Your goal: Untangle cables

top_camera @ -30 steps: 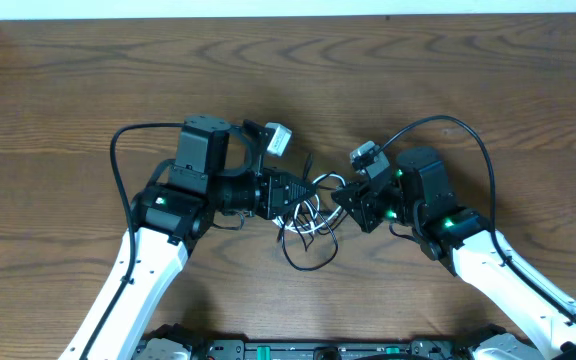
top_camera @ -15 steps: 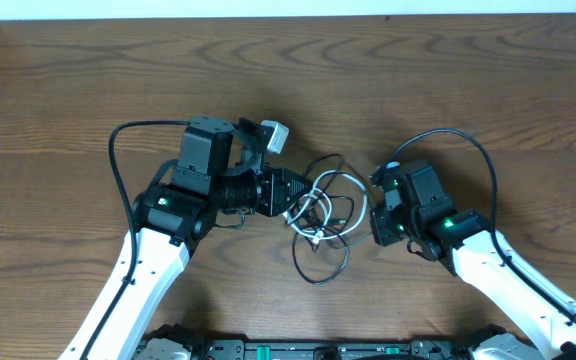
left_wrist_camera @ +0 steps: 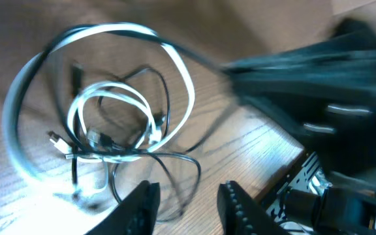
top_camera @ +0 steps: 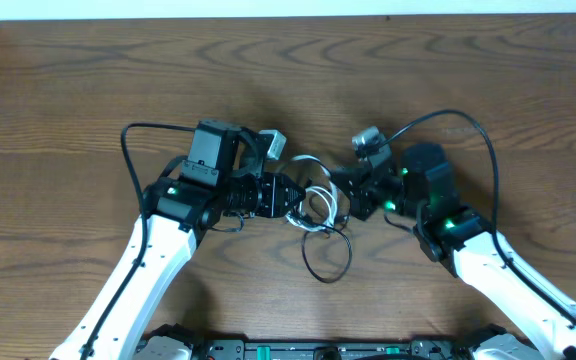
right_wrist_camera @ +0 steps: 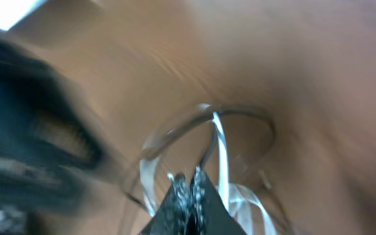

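Note:
The cables (top_camera: 318, 205) lie in a small tangle on the wooden table between my two grippers: white loops and thin black cords. One black loop (top_camera: 328, 260) trails toward the front. My left gripper (top_camera: 298, 197) hovers above the tangle's left side. In the left wrist view it (left_wrist_camera: 188, 207) is open, and the white loops (left_wrist_camera: 103, 111) and a thin black loop (left_wrist_camera: 155, 173) lie just ahead of the fingers. My right gripper (top_camera: 343, 195) is at the tangle's right side. In the blurred right wrist view it (right_wrist_camera: 189, 184) is shut, with a white cable (right_wrist_camera: 219, 147) right beside the tips. I cannot tell whether it pinches a cord.
The thick black arm wires (top_camera: 128, 150) (top_camera: 478, 135) arc out beside each arm. The wooden table (top_camera: 288, 70) reaches a white wall at the back. The arm bases (top_camera: 298, 350) line the front edge.
My right gripper swung out to the right, spreading the cables, then came back left to the tangle. The tangle has bunched up again. My left arm shifted slightly right and lower.

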Available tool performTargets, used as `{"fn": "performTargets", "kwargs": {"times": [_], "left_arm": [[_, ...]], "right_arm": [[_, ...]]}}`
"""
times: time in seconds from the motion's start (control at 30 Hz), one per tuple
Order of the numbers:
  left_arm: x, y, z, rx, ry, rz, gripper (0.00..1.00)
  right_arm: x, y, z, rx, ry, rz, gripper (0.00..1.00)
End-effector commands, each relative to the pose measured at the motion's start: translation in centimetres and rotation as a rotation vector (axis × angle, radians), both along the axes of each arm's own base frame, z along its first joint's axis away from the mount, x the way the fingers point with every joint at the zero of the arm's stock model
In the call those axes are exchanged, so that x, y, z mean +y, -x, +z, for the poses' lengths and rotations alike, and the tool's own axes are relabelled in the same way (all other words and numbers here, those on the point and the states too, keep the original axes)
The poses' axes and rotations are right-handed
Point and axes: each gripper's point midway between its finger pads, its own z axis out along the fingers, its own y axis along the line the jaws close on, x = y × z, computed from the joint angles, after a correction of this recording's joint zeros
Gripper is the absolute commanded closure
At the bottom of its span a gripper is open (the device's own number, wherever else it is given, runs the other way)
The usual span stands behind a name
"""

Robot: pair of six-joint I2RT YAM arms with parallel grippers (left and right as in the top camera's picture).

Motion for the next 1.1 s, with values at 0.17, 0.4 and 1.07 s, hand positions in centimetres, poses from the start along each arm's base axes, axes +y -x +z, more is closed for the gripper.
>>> {"fn": "performTargets", "kwargs": {"times": [0.17, 0.4, 1.07], "left_arm": [[0.0, -0.3, -2.1, 0.056, -0.035, 0.0, 0.62], [0.6, -0.9, -3.3, 0.064, -0.087, 0.027, 0.59], [9.7, -3.0, -7.7, 0.105, -0.55, 0.452, 0.49]], "right_arm": [[1.8, 3.7, 10.9, -0.211, -0.295, 0.215, 0.99], [0.6, 1.8, 6.9, -0.058, -0.19, 0.049, 0.96], [-3.5, 3.4, -7.3, 0.357, 0.232, -0.127, 0.66]]}}
